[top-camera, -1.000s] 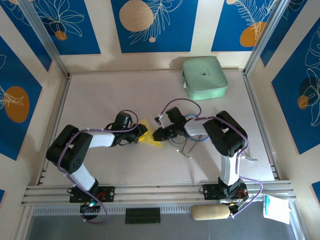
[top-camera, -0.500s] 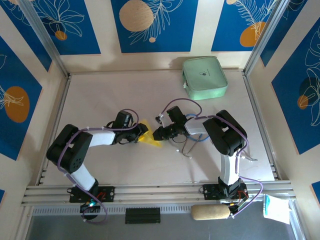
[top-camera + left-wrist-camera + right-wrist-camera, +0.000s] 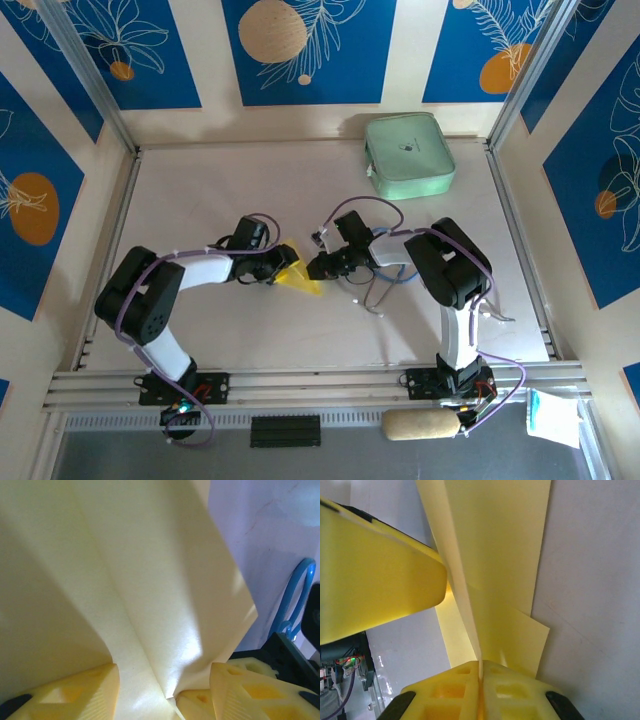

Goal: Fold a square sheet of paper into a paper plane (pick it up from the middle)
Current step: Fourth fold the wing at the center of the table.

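Two robot arms meet near the middle of the pale worktop (image 3: 200, 200), where we see a narrow, pointed paper plane of plain yellow paper (image 3: 302, 281) between them. The left gripper (image 3: 287, 266) reaches in from the left edge's side and the right gripper (image 3: 314, 268) from the right edge's side, their tips just beside each other over the paper.

From the right wrist we see the right gripper (image 3: 480, 680) with its yellow fingers (image 3: 512, 692) pressed together, clamped on the raised centre ridge of the paper plane (image 3: 495, 545). The flaps of the paper plane spread out over the worktop beyond the grip. One broad yellow finger of the left gripper (image 3: 380, 570) lies against the ridge on the left of that view.

From the left wrist we see the left gripper's fingers (image 3: 75, 695) standing apart, the creased paper plane (image 3: 150, 580) rising between them. We cannot tell whether either pad presses on it. A blue looped cable (image 3: 295, 595) shows past the paper's right edge.

A mint-green rounded case (image 3: 408, 155) lies by the far edge of the worktop, toward the far right corner and well apart from both grippers.
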Robot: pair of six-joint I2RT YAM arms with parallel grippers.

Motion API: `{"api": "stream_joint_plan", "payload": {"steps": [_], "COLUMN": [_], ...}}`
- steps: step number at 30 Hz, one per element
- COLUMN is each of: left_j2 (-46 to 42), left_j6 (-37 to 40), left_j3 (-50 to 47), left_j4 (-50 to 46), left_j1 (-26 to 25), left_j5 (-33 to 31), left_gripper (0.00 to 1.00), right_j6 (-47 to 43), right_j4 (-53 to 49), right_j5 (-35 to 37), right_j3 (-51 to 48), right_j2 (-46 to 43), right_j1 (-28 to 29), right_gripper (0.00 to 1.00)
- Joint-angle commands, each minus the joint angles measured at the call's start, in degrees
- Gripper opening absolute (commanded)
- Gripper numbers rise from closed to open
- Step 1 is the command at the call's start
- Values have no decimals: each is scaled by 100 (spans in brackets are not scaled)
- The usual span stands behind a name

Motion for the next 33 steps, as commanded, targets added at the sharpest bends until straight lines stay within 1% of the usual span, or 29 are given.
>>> {"api": "stream_joint_plan", "payload": {"steps": [1, 4, 7, 12, 17, 20, 27, 33], "left_j2": [-441, -792, -1008, -882, -466, -242, 197, 407], "left_j6": [396, 585, 606, 476, 347, 226, 79, 84], "left_j3": [365, 466, 248, -67, -157, -238, -196, -160], "left_j4": [-488, -686, -480, 310, 792, 1169, 1546, 1547], "left_j1": [-4, 48, 107, 138, 137, 140, 126, 125], "left_j5": [-225, -454, -534, -191, 167, 328, 549, 579], "left_gripper": [54, 55, 54, 41, 25, 21, 19, 18], "right_j6": [-36, -44, -34, -21, -19, -20, -20, -20], "right_j4": [-414, -487, -508, -547, -606, -619, -640, -652], "right_j5": [-89, -118, -143, -160, -156, -142, -161, -175], "right_j3": [90, 147, 176, 224, 268, 277, 294, 294], "right_j2": [215, 254, 282, 324, 351, 356, 335, 290], "right_j1": [-13, -14, -23, -23, -28, -32, -31, -32], "right_gripper": [10, 9, 10, 10, 10, 10, 11, 13]}}
